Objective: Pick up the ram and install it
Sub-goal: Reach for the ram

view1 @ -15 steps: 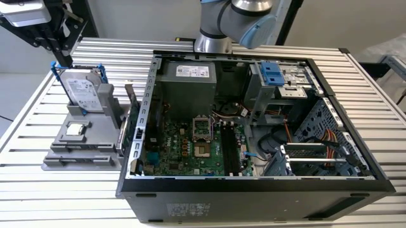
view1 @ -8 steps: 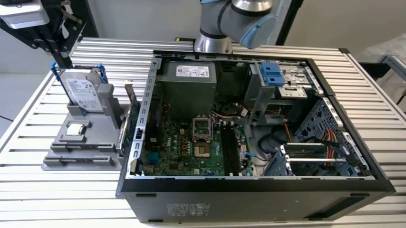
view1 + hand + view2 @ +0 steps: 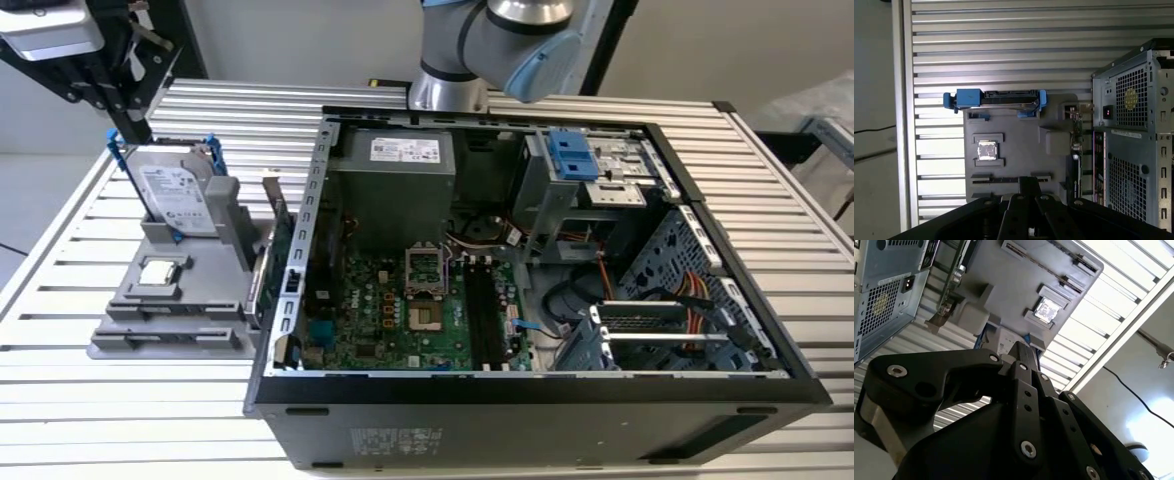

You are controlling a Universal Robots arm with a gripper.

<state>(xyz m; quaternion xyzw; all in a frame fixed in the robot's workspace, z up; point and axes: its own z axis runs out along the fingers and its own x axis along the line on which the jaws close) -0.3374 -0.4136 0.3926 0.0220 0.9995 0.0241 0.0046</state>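
Approach is judged in hand: the gripper, pressed together and empty, is hung over the ram, seated on edge in the grey holder beside the case, so a grasp would call for jaws spread and squared to its thin edge.

Pale silver tabletop, striped with parallel slats. Plain grey holder. Silver hard drive in a bright blue frame. Black computer case around a green circuit board. Matte black hand. Grey arm with a light blue cap.
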